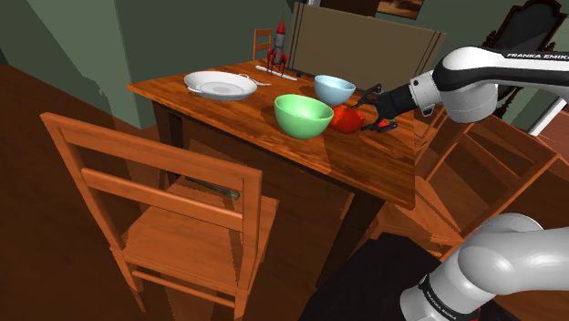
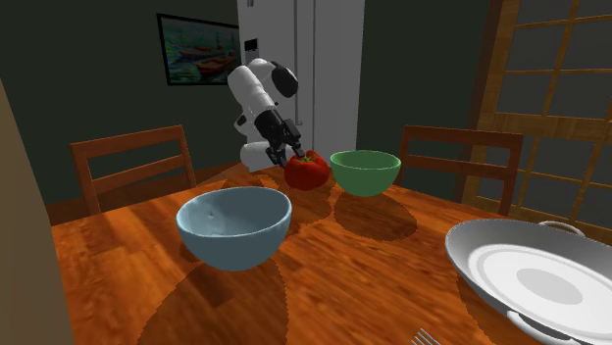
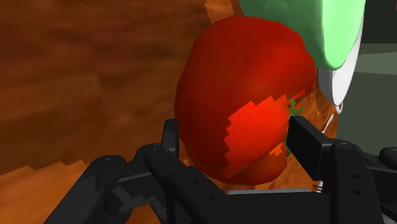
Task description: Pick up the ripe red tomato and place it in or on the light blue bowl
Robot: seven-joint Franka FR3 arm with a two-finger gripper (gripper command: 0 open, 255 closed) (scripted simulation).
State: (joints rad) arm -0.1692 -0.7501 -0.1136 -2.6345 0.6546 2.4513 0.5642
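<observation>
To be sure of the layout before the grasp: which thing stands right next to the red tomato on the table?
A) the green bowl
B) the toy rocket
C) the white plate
A: in the second exterior view the tomato lies on the table close beside the green bowl, and the wrist view shows that bowl just behind it.

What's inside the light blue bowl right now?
Nothing that shows: the shoulder view looks into the light blue bowl and its inner wall is bare, though the near rim covers part of the bottom. The tomato is outside it, beside the green bowl.
</observation>
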